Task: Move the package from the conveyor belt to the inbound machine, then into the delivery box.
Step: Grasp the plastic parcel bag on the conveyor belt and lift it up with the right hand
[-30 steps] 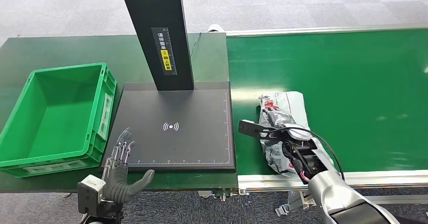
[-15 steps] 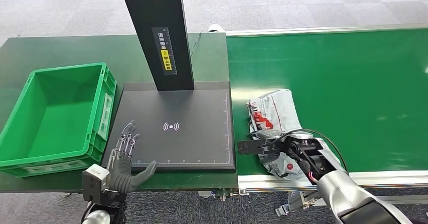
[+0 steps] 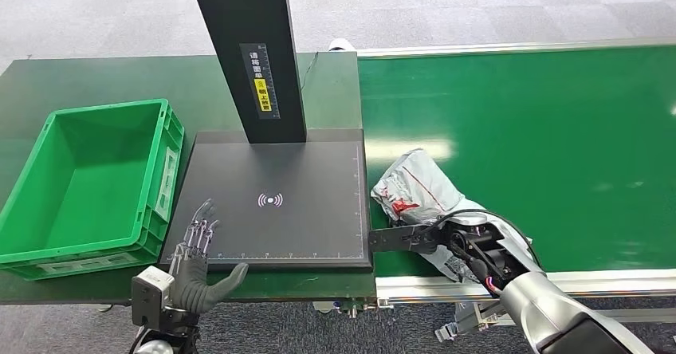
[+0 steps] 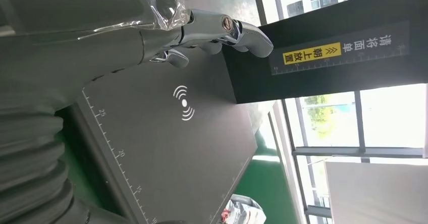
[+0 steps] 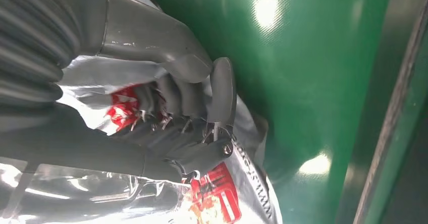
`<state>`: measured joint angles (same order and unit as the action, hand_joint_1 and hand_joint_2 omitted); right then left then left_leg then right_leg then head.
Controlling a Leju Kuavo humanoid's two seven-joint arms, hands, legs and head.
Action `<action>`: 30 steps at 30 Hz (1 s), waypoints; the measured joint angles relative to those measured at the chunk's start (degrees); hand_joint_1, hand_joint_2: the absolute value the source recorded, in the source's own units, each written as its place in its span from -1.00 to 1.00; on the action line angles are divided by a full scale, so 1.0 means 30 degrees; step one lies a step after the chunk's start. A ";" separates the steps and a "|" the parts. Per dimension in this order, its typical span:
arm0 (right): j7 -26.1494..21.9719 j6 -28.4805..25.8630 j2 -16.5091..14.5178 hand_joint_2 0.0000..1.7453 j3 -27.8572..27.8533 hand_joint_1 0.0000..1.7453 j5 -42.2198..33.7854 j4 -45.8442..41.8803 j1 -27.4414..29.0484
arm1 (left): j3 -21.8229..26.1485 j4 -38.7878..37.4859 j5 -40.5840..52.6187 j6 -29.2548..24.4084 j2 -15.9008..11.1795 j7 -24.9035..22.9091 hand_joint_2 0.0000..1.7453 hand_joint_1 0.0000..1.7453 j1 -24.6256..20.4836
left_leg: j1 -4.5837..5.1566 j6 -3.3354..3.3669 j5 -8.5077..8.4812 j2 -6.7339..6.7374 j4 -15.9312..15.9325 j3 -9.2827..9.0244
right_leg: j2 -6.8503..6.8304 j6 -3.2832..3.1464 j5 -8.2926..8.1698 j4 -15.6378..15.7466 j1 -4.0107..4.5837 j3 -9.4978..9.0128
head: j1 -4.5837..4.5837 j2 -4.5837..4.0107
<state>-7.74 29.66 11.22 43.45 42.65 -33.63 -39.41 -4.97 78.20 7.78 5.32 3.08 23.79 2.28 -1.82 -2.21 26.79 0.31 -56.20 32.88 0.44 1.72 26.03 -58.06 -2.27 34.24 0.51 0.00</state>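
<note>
Looking at your head view, the right robot hand (image 3: 466, 242) grips the package (image 3: 418, 186), a crumpled grey bag with red print, at the near left corner of the green conveyor belt (image 3: 558, 131), just beside the right edge of the inbound machine (image 3: 275, 202). Your left robot hand (image 3: 195, 262) sits at the near edge of the surface (image 3: 80, 79), fingers spread wide and holding nothing, close to the machine's near left corner. The green delivery box (image 3: 84, 182) stands at the surface's left edge.

Your left wrist view shows the fingers (image 4: 227, 30) extended above the machine's dark plate.

Your right wrist view shows dark fingers (image 5: 181, 103) curled into the package's plastic.
</note>
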 joint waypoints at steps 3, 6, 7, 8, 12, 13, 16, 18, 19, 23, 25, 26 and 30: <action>0.0024 -0.0753 -0.0002 1.00 0.0246 1.00 -0.0381 -0.0033 -0.0220 | 0.0005 0.0129 0.0000 -0.0051 -0.0002 0.0042 1.00 -1.00 0.0232 | 0.0000 0.0000 0.0000 0.0001 0.0001 0.0000 | 0.0001 0.0000 0.0000 -0.0001 0.0001 0.0000 | 0.0002 0.0000; -0.0042 -0.1849 -0.0007 1.00 0.0390 1.00 -0.0856 -0.0264 -0.0398 | 0.0016 0.0384 0.0002 -0.0135 -0.0020 0.0180 1.00 -1.00 0.0545 | 0.0000 0.0000 0.0000 0.0001 0.0001 0.0002 | 0.0001 0.0000 0.0000 -0.0001 0.0001 -0.0001 | 0.0004 0.0000; -0.0062 -0.2172 -0.0011 1.00 0.0424 1.00 -0.1004 -0.0388 -0.0446 | 0.0020 0.0481 0.0004 -0.0155 -0.0029 0.0235 1.00 -1.00 0.0666 | 0.0000 0.0000 0.0000 0.0001 0.0000 0.0002 | 0.0001 0.0000 0.0000 -0.0001 0.0001 0.0000 | 0.0004 0.0000; -0.0080 -0.2438 -0.0013 1.00 0.0457 1.00 -0.1152 -0.0527 -0.0487 | 0.0025 0.0570 0.0007 -0.0168 -0.0036 0.0279 1.00 -1.00 0.0779 | 0.0000 0.0000 0.0000 0.0001 0.0000 0.0002 | 0.0001 0.0000 0.0000 0.0000 0.0001 0.0000 | 0.0002 0.0000; -0.0231 -0.3489 -0.0022 1.00 0.0526 1.00 -0.1763 -0.1235 -0.0554 | 0.0056 0.0856 0.0031 -0.0177 -0.0047 0.0388 1.00 -1.00 0.1136 | 0.0000 0.0000 0.0000 0.0000 0.0001 0.0002 | 0.0000 0.0000 0.0000 0.0000 0.0001 0.0001 | 0.0000 0.0000; -0.0261 -0.3772 -0.0024 1.00 0.0517 1.00 -0.1879 -0.1453 -0.0554 | 0.0065 0.0905 0.0046 -0.0177 -0.0049 0.0419 1.00 -1.00 0.1205 | 0.0000 0.0000 0.0000 0.0000 0.0001 0.0001 | 0.0000 0.0000 0.0000 0.0000 0.0001 0.0001 | 0.0000 0.0000; -0.0131 -0.4435 -0.0035 1.00 0.0452 0.37 -0.2011 -0.2118 -0.0554 | 0.0096 0.1025 0.0098 -0.0177 -0.0046 0.0530 1.00 -1.00 0.1379 | -0.0001 0.0000 0.0000 0.0001 0.0001 0.0000 | 0.0000 0.0000 0.0000 0.0000 0.0001 0.0000 | 0.0002 0.0000; 0.0350 -0.4581 -0.0077 1.00 0.0392 -0.56 -0.1876 -0.2459 -0.0557 | 0.0133 0.1140 0.0173 -0.0178 -0.0031 0.0594 1.00 -1.00 0.1488 | -0.0001 0.0000 0.0000 0.0001 0.0002 -0.0001 | 0.0000 0.0000 0.0000 0.0000 0.0001 -0.0001 | 0.0002 0.0000; 0.0665 -0.4583 -0.0098 1.00 0.0372 -1.00 -0.1743 -0.2557 -0.0558 | 0.0155 0.1197 0.0209 -0.0182 -0.0020 0.0607 1.00 -1.00 0.1535 | -0.0001 0.0000 -0.0001 -0.0001 0.0002 -0.0001 | 0.0000 0.0000 0.0000 0.0000 0.0001 -0.0001 | 0.0004 0.0000; 0.2148 -0.4417 -0.0122 1.00 0.0399 -1.00 -0.0786 -0.2608 -0.0654 | 0.0282 0.1404 0.0393 -0.0268 0.0044 0.0581 1.00 -1.00 0.1737 | 0.0000 0.0000 -0.0001 0.0005 0.0001 0.0000 | 0.0000 0.0000 0.0000 0.0000 0.0001 0.0001 | 0.0004 0.0000; 0.2930 -0.4106 -0.0044 1.00 0.0464 -1.00 -0.0192 -0.2465 -0.0870 | 0.0415 0.1590 0.0517 -0.0315 0.0102 0.0496 1.00 -1.00 0.1877 | 0.0001 0.0000 -0.0001 0.0007 -0.0001 -0.0001 | -0.0001 0.0000 0.0000 0.0000 0.0000 0.0003 | 0.0004 0.0000; 0.3276 -0.3937 0.0009 1.00 0.0499 -1.00 0.0047 -0.2344 -0.1023 | 0.0494 0.1661 0.0561 -0.0324 0.0131 0.0439 1.00 -1.00 0.1912 | 0.0001 0.0000 -0.0001 0.0003 -0.0002 -0.0001 | -0.0002 0.0000 0.0000 0.0000 0.0000 0.0004 | 0.0004 0.0000; 0.4311 -0.3663 0.0290 1.00 0.0554 -1.00 0.0732 -0.1703 -0.1569 | 0.0759 0.1749 0.0638 -0.0275 0.0251 0.0268 1.00 -1.00 0.1909 | 0.0000 0.0000 -0.0001 -0.0006 -0.0003 -0.0008 | -0.0003 0.0000 0.0000 0.0001 0.0000 0.0002 | 0.0002 0.0000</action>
<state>5.19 18.67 12.09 45.11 44.85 -38.74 -44.12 -2.69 83.45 9.69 4.49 3.84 24.59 8.00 -1.82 -2.21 26.79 0.29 -56.20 32.85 0.43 1.72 26.03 -58.05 -2.27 34.25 0.52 0.00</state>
